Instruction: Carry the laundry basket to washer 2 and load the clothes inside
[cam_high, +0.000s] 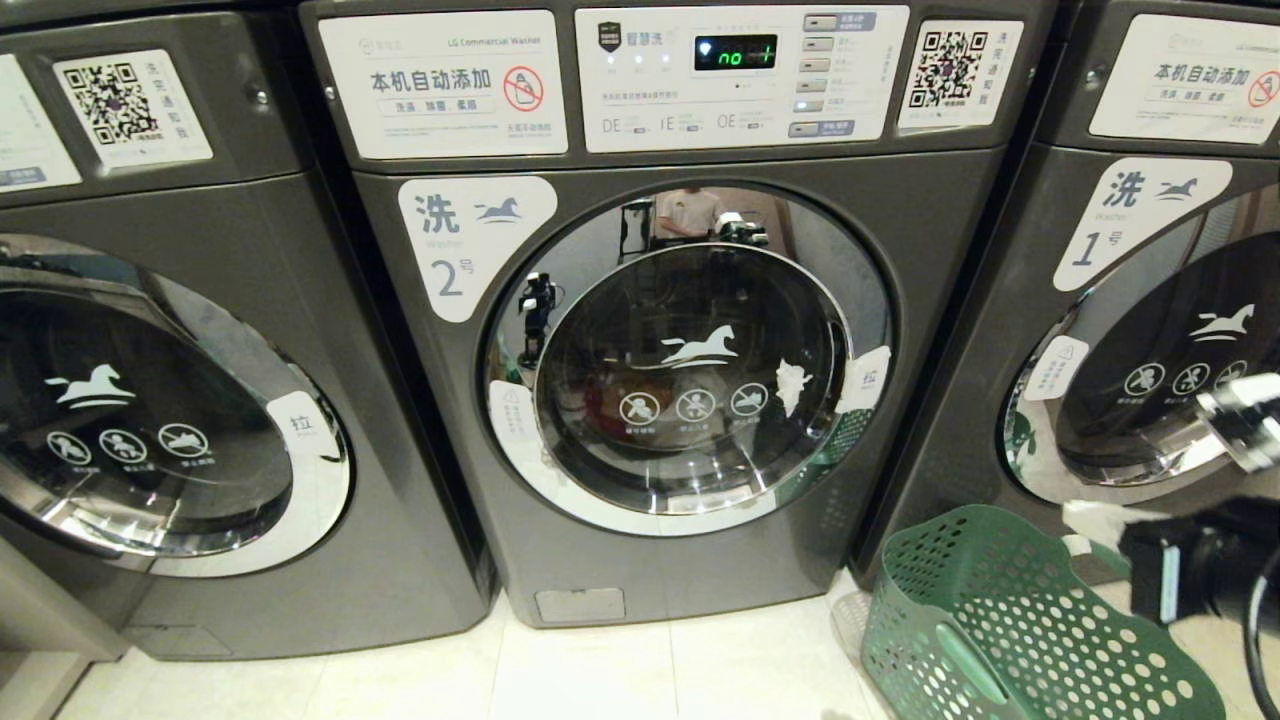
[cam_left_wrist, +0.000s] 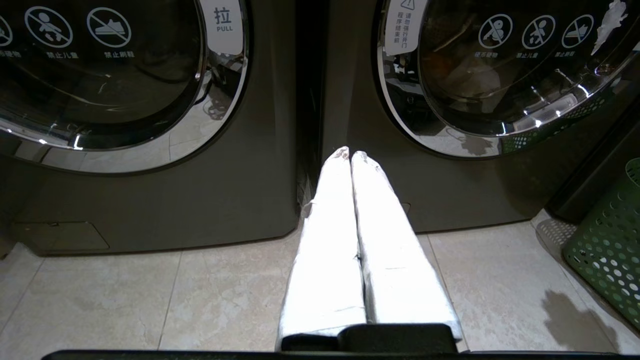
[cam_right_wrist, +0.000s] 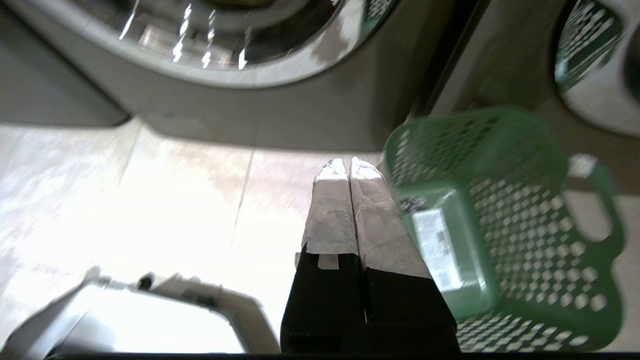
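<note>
Washer 2 (cam_high: 640, 330) stands straight ahead with its round glass door (cam_high: 690, 380) shut. Dim orange and pale shapes behind the glass (cam_left_wrist: 460, 75) look like the clothes. The green laundry basket (cam_high: 1000, 620) sits on the floor at the lower right, in front of the gap between washer 2 and washer 1. Its bare bottom with a white label (cam_right_wrist: 440, 250) shows. My right gripper (cam_right_wrist: 348, 162) is shut and empty, hanging over the floor just beside the basket's rim (cam_right_wrist: 400, 145). My left gripper (cam_left_wrist: 350, 155) is shut and empty, low before the washers.
Washer 1 (cam_high: 1150, 330) is on the right and an unlabelled washer (cam_high: 180, 400) on the left, both with doors shut. Pale floor tiles (cam_high: 600, 670) run in front of them. A person's reflection (cam_high: 688, 212) shows in washer 2's chrome ring. A white robot part (cam_right_wrist: 165, 300) lies low beside my right gripper.
</note>
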